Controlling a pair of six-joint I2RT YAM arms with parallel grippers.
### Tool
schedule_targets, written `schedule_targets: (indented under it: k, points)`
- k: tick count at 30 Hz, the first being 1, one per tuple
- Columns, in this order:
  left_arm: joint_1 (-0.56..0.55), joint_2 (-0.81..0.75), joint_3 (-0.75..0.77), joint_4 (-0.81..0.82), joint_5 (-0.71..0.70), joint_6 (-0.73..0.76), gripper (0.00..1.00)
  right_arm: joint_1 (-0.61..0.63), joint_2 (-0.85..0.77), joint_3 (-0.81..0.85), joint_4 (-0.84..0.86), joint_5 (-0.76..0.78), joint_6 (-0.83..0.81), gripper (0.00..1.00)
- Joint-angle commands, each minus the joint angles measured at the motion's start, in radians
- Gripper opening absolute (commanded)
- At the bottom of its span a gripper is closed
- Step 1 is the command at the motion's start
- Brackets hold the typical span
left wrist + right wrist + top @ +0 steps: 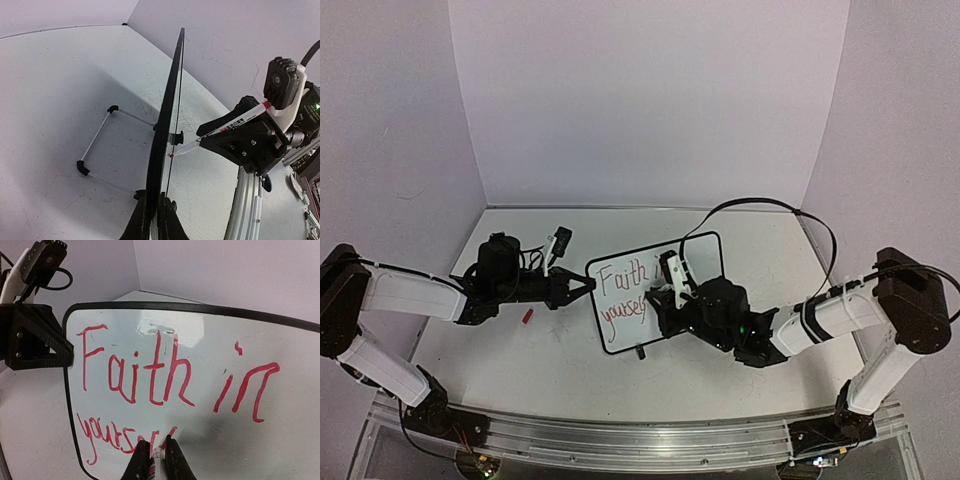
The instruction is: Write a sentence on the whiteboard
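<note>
Writing was the step in hand, and we judged it well along. The whiteboard (pixel 210 345) already carried "Faith in" in red across its upper line. Below that ran "yourse", with a stroke or two more just forming at the pen tip. The board stood near upright in the middle of the table (pixel 520 350), between the two arms. It was propped from behind on a wire stand (pixel 97 145).

The right gripper (pixel 157 445) had its fingers drawn together on a marker (pixel 225 127). It held the barrel close to the writing end, and the tip was touching the board low on its face, at the end of the second line. From the left wrist view we saw the pen meet the board at an angle, with its red-capped tail pointing back toward the wrist.

The left gripper (pixel 157 210) was pinched onto the board's thin black rim, one finger on either face. In the overhead view this grip sat at the left edge, just beside the "F" of "Faith". We took it for a brace against the pen's push.

The next move, as we read it, called for finishing the last letters of "yourself". That meant short strokes drawn rightward along the lower line under light, even pressure. The pen would have to lift cleanly between strokes so the red did not smear. The left grip needed to hold firm throughout, since a light board on a thin stand could rock or slide under the pen.
</note>
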Motion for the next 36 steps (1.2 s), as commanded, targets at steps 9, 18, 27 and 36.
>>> schedule_targets:
  k: [9, 18, 27, 36]
  points:
    - [0.001, -0.036, 0.007, -0.008, -0.022, 0.043, 0.00, 0.000, 0.014, 0.034, -0.010, 0.173, 0.008, 0.00]
    - [0.002, -0.031, 0.006, -0.009, -0.028, 0.044, 0.00, 0.001, -0.317, -0.144, 0.062, 0.003, -0.042, 0.00]
    - [0.002, -0.043, -0.004, -0.015, -0.053, 0.051, 0.00, -0.035, -0.289, -0.107, 0.023, -0.029, -0.182, 0.00]
    - [0.002, -0.042, 0.001, -0.032, -0.069, 0.053, 0.00, -0.033, -0.198, -0.077, 0.010, -0.090, -0.156, 0.00]
